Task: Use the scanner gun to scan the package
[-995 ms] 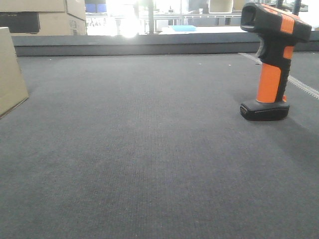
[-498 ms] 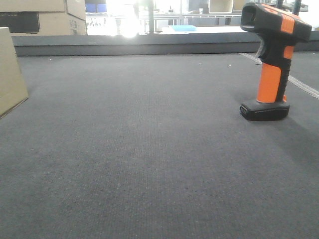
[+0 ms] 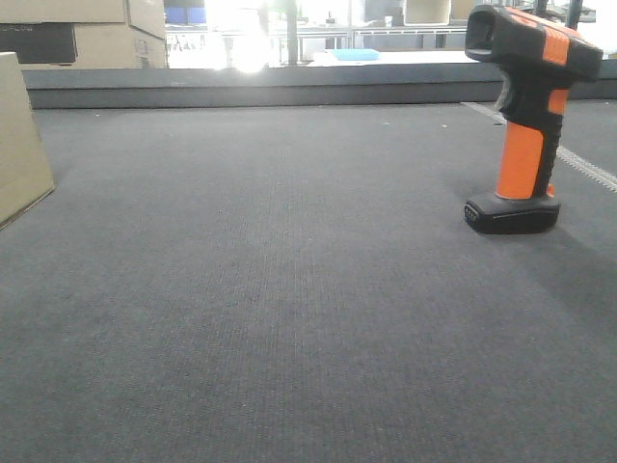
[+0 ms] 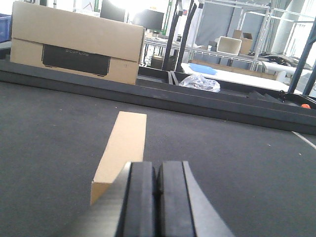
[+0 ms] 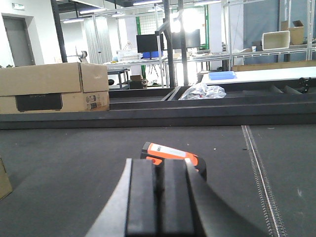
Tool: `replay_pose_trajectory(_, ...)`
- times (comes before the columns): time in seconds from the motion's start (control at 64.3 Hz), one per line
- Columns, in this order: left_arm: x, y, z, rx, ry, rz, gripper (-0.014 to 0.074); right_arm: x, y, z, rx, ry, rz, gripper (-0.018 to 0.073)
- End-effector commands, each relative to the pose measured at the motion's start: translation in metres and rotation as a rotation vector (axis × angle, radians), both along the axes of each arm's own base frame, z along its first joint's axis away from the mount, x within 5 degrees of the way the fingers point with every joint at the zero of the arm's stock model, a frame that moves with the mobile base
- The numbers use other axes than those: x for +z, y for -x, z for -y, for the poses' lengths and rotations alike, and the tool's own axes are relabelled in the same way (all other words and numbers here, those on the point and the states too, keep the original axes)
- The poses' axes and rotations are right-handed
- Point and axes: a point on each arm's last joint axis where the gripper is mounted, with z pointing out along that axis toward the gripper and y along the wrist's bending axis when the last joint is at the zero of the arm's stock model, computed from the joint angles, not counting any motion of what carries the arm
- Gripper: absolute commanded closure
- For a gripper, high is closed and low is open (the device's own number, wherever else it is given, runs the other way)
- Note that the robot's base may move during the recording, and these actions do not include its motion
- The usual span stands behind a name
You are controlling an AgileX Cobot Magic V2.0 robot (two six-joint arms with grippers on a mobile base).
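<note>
1. In the left wrist view, the left gripper (image 4: 157, 197) fills the bottom centre of the frame, its jaws pressed together with nothing between them.
2. Just beyond it lies the package (image 4: 122, 148), a plain tan box running lengthwise away across the dark counter (image 4: 237, 163).
3. In the right wrist view, the right gripper (image 5: 160, 202) sits at the bottom centre, jaws likewise together and empty.
4. Directly behind it shows the top of the scanner gun (image 5: 170, 152).
5. In the front view, the scanner gun (image 3: 525, 116) stands upright on its flat base at the right; the package (image 3: 19, 145) shows at the left edge.
6. Farthest back, a printed cardboard box (image 4: 74, 44) sits in the upper left.
</note>
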Motion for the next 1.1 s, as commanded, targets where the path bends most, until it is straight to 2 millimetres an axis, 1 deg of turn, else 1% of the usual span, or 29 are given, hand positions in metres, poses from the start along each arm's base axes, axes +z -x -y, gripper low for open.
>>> replay_pose_trajectory(0.0, 0.001, 0.001, 0.0, 0.006, -0.002, 0.018, 0.0708, 0.005, 0.002, 0.001, -0.007, 0.009, 0.033, 0.0713)
replay_pose_trajectory(0.155, 0.001, 0.001, 0.0, 0.006, -0.002, 0.018, 0.0708, 0.004, 0.002, 0.002, -0.039, 0.109, 0.045, 0.0713)
replay_pose_trajectory(0.249, 0.001, 0.001, 0.0, 0.006, -0.002, 0.018, 0.0708, 0.001, 0.0, 0.003, -0.058, 0.162, 0.039, 0.0713)
replay_pose_trajectory(0.295, 0.001, 0.001, 0.0, 0.006, -0.002, 0.018, 0.0708, -0.002, 0.0, 0.005, -0.069, 0.152, 0.029, 0.0713)
replay_pose_trajectory(0.342, 0.001, 0.001, 0.0, 0.006, -0.002, 0.018, 0.0708, -0.006, 0.0, 0.006, -0.083, 0.135, 0.022, 0.0713)
replay_pose_trajectory(0.389, 0.001, 0.001, 0.0, 0.006, -0.002, 0.018, 0.0708, -0.011, 0.001, 0.007, -0.097, 0.154, 0.03, 0.0713)
replay_pose_trajectory(0.498, 0.001, 0.001, 0.0, 0.006, -0.002, 0.018, 0.0708, -0.033, 0.004, 0.007, -0.093, 0.142, 0.018, 0.0713)
replay_pose_trajectory(0.575, 0.001, 0.001, 0.0, 0.006, -0.002, 0.018, 0.0708, -0.052, 0.005, 0.007, -0.092, 0.14, 0.014, 0.0713)
replay_pose_trajectory(0.637, 0.001, 0.001, 0.0, 0.006, -0.002, 0.018, 0.0708, -0.069, 0.001, 0.007, -0.088, 0.146, -0.032, 0.0713)
replay_pose_trajectory(0.777, 0.001, 0.001, 0.0, 0.006, -0.002, 0.02, 0.0708, -0.088, -0.004, 0.006, -0.087, 0.142, -0.018, 0.0713)
replay_pose_trajectory(0.855, 0.001, 0.001, 0.0, 0.006, -0.002, 0.02, 0.0708, -0.098, -0.007, 0.006, -0.088, 0.126, 0.007, 0.0713)
replay_pose_trajectory(0.917, 0.001, 0.001, 0.0, 0.006, -0.002, 0.02, 0.0708, -0.095, -0.006, 0.006, -0.09, 0.121, 0.031, 0.0713)
replay_pose_trajectory(0.964, 0.001, 0.001, 0.0, 0.006, -0.002, 0.02, 0.0708, -0.099, -0.007, 0.006, -0.087, 0.131, -0.008, 0.0713)
replay_pose_trajectory(1.088, 0.001, 0.001, 0.0, 0.006, -0.002, 0.02, 0.0708, -0.099, -0.007, 0.006, -0.089, 0.157, -0.011, 0.0713)
